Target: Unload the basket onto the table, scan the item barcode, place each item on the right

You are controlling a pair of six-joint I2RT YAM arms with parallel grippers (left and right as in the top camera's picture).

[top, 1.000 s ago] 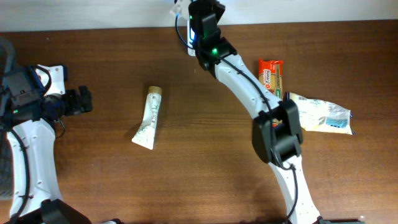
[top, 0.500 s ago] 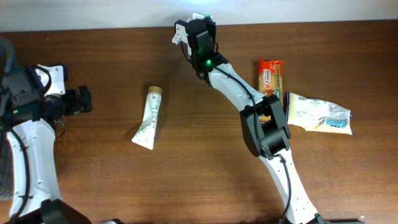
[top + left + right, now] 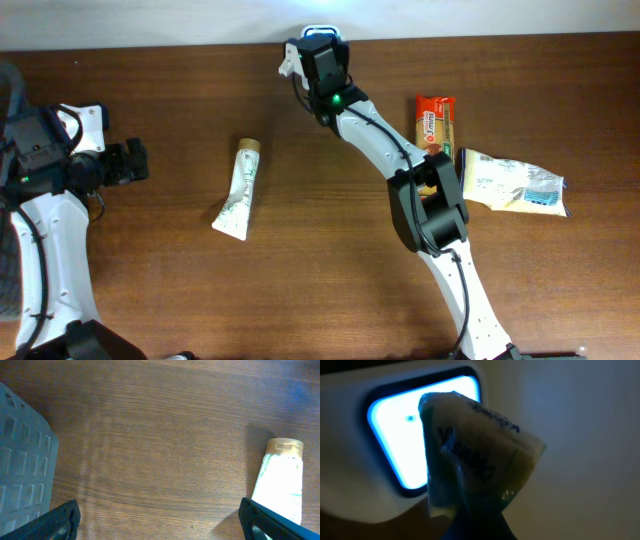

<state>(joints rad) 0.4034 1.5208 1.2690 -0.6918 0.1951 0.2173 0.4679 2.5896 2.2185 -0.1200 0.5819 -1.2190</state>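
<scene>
— How many goods do you count?
— Four. Three lie loose on the brown wood-grain table (image 3: pixel 300 260). There is one white squeeze tube with a tan cap (image 3: pixel 238 188) left of centre and one orange-red rectangular packet (image 3: pixel 436 122) on the right. Just beside that lies one white crinkled plastic pouch with blue print (image 3: pixel 515 183).
— And the fourth?
— One small yellowish packet in glossy, creased film (image 3: pixel 470 455), with dark lettering on it. The right gripper (image 3: pixel 320 45) pinches it at the table's far edge. It sits just in front of the blue-white glowing window of the one white scanner (image 3: pixel 395 445). Whether it touches the window I cannot tell.
— The other tool?
— The left gripper (image 3: pixel 132 162) hangs near the table's left edge, well apart from the tube. Its two black fingers (image 3: pixel 60 519) are spread wide with nothing between them.
— Anything else?
— One grey plastic basket with a grid of square holes (image 3: pixel 22 475), at the left of the left wrist view. The scanner's casing is smooth, and its window is a rounded rectangle.
</scene>
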